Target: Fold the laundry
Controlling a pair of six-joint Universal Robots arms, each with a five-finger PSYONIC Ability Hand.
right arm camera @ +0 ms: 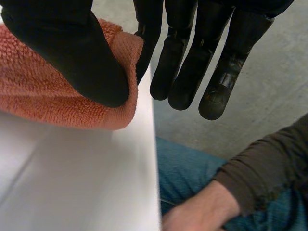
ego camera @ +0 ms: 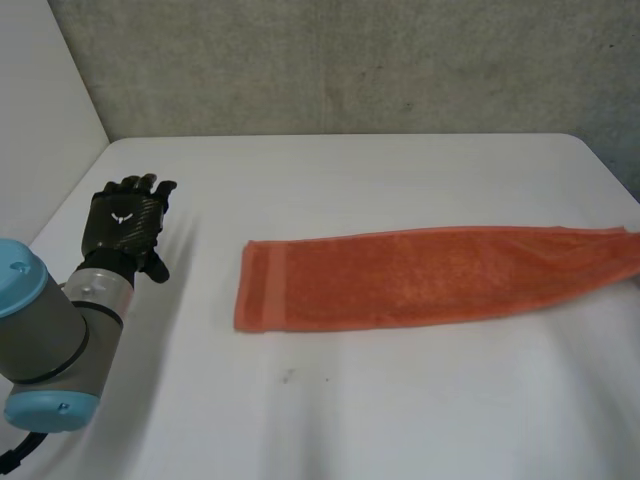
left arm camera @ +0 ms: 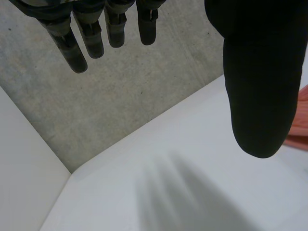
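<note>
In the head view, the orange towel (ego camera: pixel 420 280) lies as a long narrow strip on the white table (ego camera: pixel 350 400), from the middle of the frame to its right edge. The left hand (ego camera: pixel 125 222) is at the middle left of the frame, well apart from the near end of the strip. In the left wrist view, the left hand (left arm camera: pixel 260 72) has straight fingers and the thumb set apart from them. It holds nothing, and a small part of the orange towel (left arm camera: pixel 299 120) shows just beside the thumb. In the right wrist view, the right hand (right arm camera: pixel 67 48) pinches the end of the orange towel (right arm camera: pixel 38 91) between the thumb and one finger, at the edge of the table (right arm camera: pixel 72 183), while its other fingers hang straight past that edge. A person's forearm (right arm camera: pixel 211 207) is beyond the edge, below the fingertips. I think the step in hand is to carry this pinched end over to the other end, to halve the strip. To do it well, the pinch should be firm and the lift low, so the cloth does not drag. It would help if the left hand pressed the free end flat, and the two ends should be matched before the release.
</note>
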